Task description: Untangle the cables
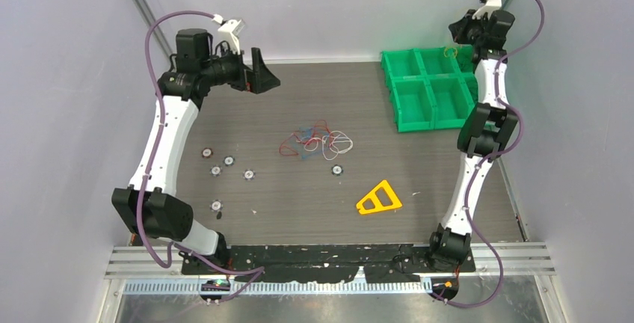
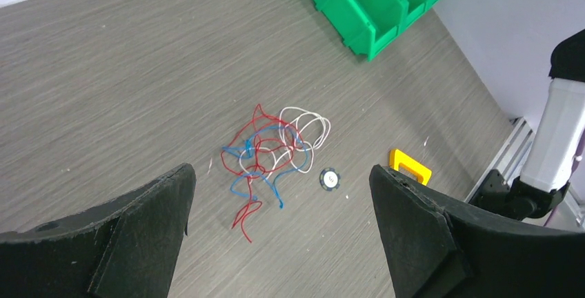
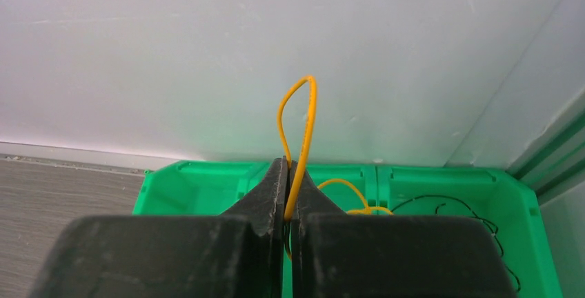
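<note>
A tangle of red, blue and white cables [image 1: 318, 142] lies on the table's middle; it also shows in the left wrist view [image 2: 272, 152]. My left gripper [image 1: 260, 73] is open and empty, held high over the table's far left, its jaws wide apart [image 2: 279, 236]. My right gripper [image 1: 454, 45] is shut on a yellow-orange cable [image 3: 301, 129] above the green bins [image 3: 207, 187]; the cable loops up above the fingertips and trails down into a bin. A thin black cable [image 3: 476, 219] lies in the right bin.
Green bins [image 1: 430, 91] stand at the back right. A yellow triangular frame [image 1: 378, 199] lies front right. Several small round discs [image 1: 228, 161] sit at the left, one [image 1: 338, 169] near the tangle. Walls enclose the table.
</note>
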Available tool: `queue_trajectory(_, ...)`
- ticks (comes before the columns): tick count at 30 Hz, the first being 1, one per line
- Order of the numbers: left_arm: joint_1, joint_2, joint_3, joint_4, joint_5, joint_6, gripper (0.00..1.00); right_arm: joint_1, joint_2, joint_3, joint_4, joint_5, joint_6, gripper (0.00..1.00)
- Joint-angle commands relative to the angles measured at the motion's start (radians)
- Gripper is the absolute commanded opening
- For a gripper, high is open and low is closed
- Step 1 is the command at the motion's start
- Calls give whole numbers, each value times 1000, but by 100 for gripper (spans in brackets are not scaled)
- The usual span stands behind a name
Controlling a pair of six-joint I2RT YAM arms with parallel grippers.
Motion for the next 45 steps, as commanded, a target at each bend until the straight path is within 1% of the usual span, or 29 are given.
queue_trajectory(1,3,-31,-27,-22,-13,44,100,21,-69,24,97,-3,-5,5)
queue_trajectory(9,3,-20,-36,-19,-18,49,99,38,-82,-7,98,-5,-15,5)
queue_trajectory(10,3,-20,-39,-18,-17,48,100,41,-80,-12,91,-2,-17,9)
queue_trajectory(11,3,-19,-41,-18,-16,47,99,43,-78,-14,69,-1,-24,16)
queue_trajectory(12,3,-19,-41,-23,-17,50,100,43,-79,-15,43,-3,-28,37)
queue_trajectory(13,3,-18,-37,-34,-15,62,99,43,-83,-13,-7,-2,-37,48)
queue_trajectory(14,3,-19,-34,-50,-15,79,100,39,-105,-11,-53,1,-40,65)
queue_trajectory(15,2,-24,-35,-63,-18,96,99,35,-125,-16,-70,3,-39,71)
queue_trajectory(16,3,-32,-41,-74,-30,110,99,23,-175,-40,-86,2,-34,81)
queue_trajectory(17,3,-38,-49,-83,-43,124,100,15,-230,-56,-88,-4,-23,85)
queue_trajectory(18,3,-44,-56,-91,-56,133,100,1,-260,-91,-91,-9,-17,92)
queue_trajectory(21,3,-45,-73,-115,-60,165,100,-16,-386,-140,-124,-56,-24,95)
queue_trajectory(23,3,-45,-96,-120,-51,180,100,-16,-442,-146,-192,-102,-39,95)
queue_trajectory(25,3,-46,-128,-126,-35,207,99,-9,-490,-153,-284,-147,-49,95)
queue_trajectory(26,3,-46,-149,-126,-27,222,99,-5,-504,-157,-363,-169,-70,95)
queue_trajectory(27,3,-46,-171,-124,-19,238,100,10,-534,-174,-412,-176,-99,94)
queue_trajectory(28,3,-44,-194,-119,-14,252,100,18,-552,-189,-506,-182,-150,94)
queue_trajectory(30,1,-26,-228,-128,2,291,99,50,-610,-268,-606,-184,-206,93)
queue_trajectory(31,1,2,-232,-147,4,316,95,72,-654,-343,-624,-185,-219,92)
queue_trajectory(32,-1,26,-229,-164,5,329,89,87,-678,-380,-648,-186,-250,92)
queue_trajectory(33,-3,51,-227,-176,7,336,80,120,-719,-445,-671,-185,-266,92)
queue_trajectory(35,-4,102,-226,-177,13,345,67,183,-765,-517,-712,-170,-347,91)
queue_trajectory(36,-5,126,-226,-175,15,351,62,230,-783,-561,-727,-167,-364,91)
queue_trajectory(37,-9,151,-225,-172,16,358,60,258,-788,-583,-743,-156,-393,90)
queue_trajectory(40,-20,218,-218,-182,24,388,59,404,-789,-696,-730,-141,-401,88)
queue_trajectory(41,-26,242,-218,-181,36,392,60,431,-785,-716,-706,-132,-389,88)
queue_trajectory(42,-32,259,-218,-176,37,391,62,489,-770,-750,-693,-128,-383,87)
queue_trajectory(45,-56,302,-220,-157,41,391,65,596,-729,-787,-638,-102,-373,86)
